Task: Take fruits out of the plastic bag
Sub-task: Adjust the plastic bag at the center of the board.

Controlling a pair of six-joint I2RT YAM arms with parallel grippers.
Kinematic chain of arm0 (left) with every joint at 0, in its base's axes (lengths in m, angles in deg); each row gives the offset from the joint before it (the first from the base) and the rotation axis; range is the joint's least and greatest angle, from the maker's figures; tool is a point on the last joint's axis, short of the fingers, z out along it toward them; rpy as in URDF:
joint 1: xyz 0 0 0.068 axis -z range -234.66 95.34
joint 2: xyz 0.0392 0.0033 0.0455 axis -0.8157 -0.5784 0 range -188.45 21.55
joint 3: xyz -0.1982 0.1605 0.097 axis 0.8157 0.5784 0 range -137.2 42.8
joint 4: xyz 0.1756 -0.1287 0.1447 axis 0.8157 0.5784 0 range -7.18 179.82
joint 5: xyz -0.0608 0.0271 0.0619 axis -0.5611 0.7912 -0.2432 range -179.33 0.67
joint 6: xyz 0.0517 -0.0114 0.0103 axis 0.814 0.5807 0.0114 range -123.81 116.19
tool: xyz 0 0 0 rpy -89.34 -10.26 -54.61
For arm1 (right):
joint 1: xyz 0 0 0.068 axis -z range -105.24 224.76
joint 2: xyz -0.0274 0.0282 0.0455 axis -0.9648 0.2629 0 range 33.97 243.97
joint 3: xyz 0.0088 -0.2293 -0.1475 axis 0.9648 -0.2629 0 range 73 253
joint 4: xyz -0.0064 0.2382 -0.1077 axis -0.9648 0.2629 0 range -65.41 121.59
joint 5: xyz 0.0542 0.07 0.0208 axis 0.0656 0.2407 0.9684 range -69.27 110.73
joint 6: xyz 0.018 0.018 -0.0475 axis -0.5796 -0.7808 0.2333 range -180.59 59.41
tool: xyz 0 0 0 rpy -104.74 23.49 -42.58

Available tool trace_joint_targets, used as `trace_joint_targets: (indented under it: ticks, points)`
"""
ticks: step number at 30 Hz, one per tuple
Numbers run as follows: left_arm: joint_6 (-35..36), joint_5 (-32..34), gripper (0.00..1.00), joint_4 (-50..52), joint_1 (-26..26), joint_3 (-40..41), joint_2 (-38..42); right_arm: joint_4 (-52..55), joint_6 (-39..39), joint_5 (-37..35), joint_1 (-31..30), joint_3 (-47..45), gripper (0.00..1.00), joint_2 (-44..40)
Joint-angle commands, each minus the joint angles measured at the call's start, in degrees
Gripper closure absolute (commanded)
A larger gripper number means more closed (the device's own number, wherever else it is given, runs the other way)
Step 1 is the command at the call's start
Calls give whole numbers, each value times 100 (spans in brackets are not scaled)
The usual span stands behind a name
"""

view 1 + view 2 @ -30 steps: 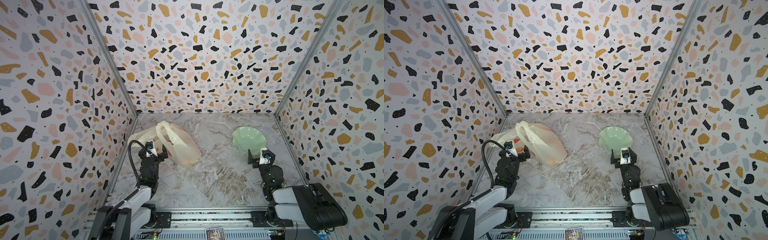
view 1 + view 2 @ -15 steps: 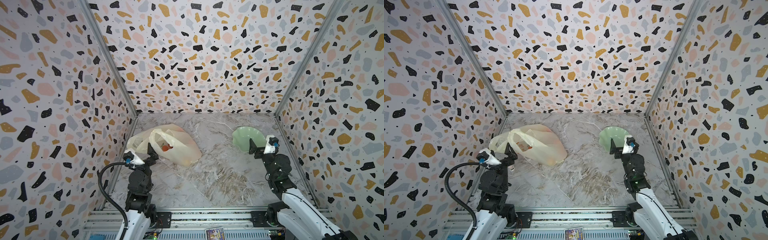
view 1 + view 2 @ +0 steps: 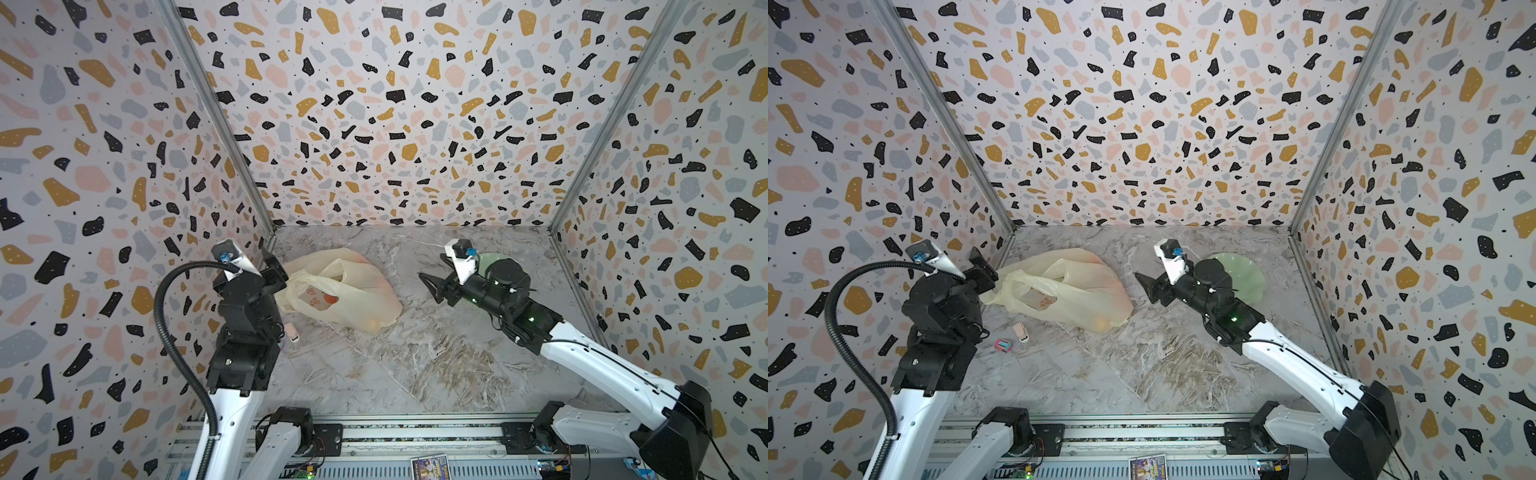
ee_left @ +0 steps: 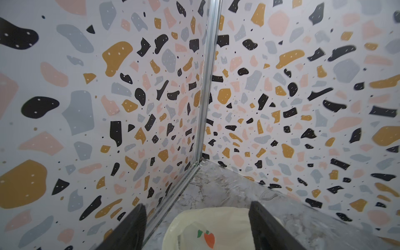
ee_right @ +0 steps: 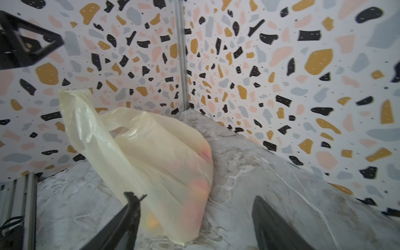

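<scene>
Left gripper (image 3: 275, 269) and right gripper (image 3: 431, 287) stand spread, empty. Plastic bag (image 3: 353, 286) looks limp and slippery; pinch its left loop handle (image 3: 293, 291), since light fruits (image 3: 1100, 322) may roll.

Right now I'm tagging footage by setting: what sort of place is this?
Probably a robot-testing enclosure, not a home: terrazzo-patterned panel walls box in a grey marble-look tabletop, and two white-and-black robot arms mount on a silver metal rail.

A pale green dish (image 3: 1252, 277) and two small trinkets, pink-blue (image 3: 1003, 344) and whitish (image 3: 1020, 332), lie on a marble table (image 3: 1142, 374) between speckled walls (image 3: 1142, 124).
</scene>
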Motion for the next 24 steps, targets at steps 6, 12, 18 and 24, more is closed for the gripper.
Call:
trace_joint_targets:
  ticks: [6, 12, 18, 24]
  points:
    - [-44, -1941, 26, 701, -1101, -815, -1390, 46, 815, 164, -1286, 1549, 19, 1369]
    - [14, -2807, 28, 619, -1697, -686, -1796, 208, 1291, 61, -1672, 2703, 17, 2421]
    - [49, -3328, 25, 656, -1854, -436, -2093, 226, 1536, -193, -1735, 3643, 17, 3392]
    - [148, -3393, 25, 668, -1860, -50, -2146, 718, 1659, -334, -1743, 4645, 35, 4229]
